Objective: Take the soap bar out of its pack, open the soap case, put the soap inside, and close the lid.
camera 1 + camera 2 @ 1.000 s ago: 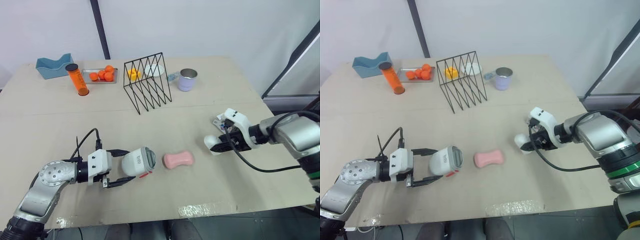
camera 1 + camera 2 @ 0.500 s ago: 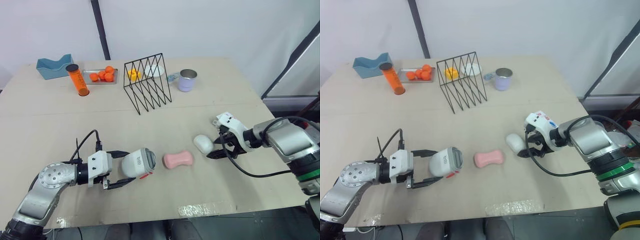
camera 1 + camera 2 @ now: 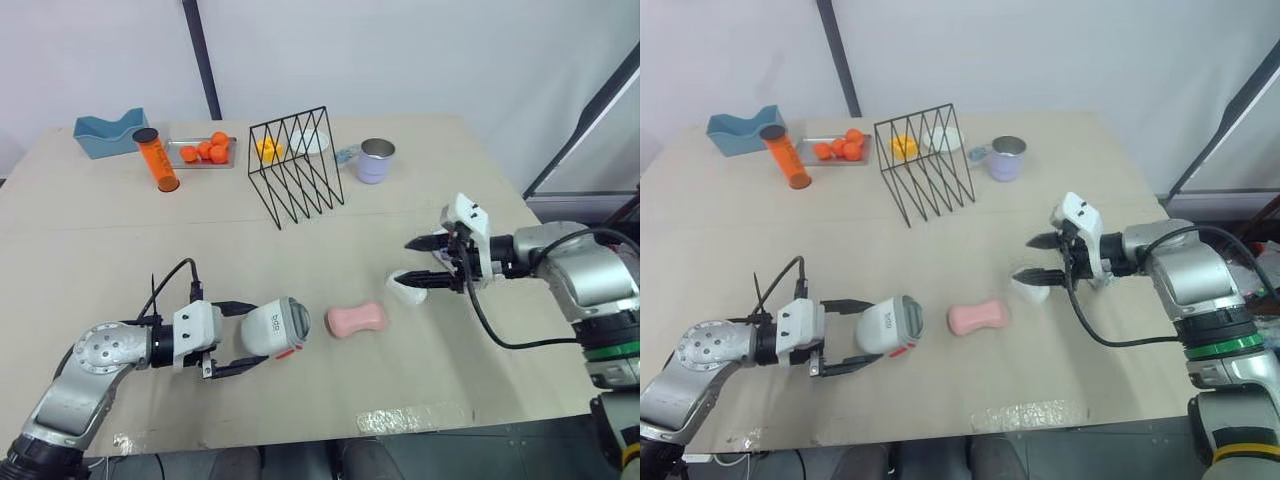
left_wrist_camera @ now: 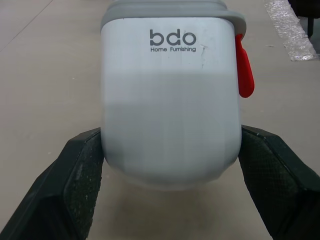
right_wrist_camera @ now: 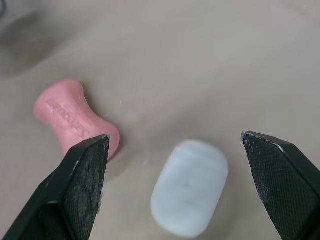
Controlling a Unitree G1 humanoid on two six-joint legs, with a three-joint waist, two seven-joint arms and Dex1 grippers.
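Two things look ready: the white soap bar (image 3: pixel 357 320) lies bare on the table (image 3: pixel 480 180), out of its pack, and the soap case (image 3: pixel 278 328) is held by the left gripper (image 3: pixel 250 336). Its black fingers (image 4: pixel 80 165) press on both sides of the case. The case lies on its side with the grey lid end turned toward the pink piece, near it but not touching. The lid looks closed, with a red latch (image 4: pixel 244 70) on one side. I think the step now is to get the case open and then pick up the soap. To do it well, the left gripper should hold the case firm while the right one works at the latch side. For the soap, pinching across its long sides looks best, since the round ends could slip out. The right gripper (image 3: pixel 424 262) is spread wide and holds nothing. It hangs over the small white oval soap bar. I cannot tell if a finger touches it. The gripper should steer past the soap so it does not bump it into the pink piece.
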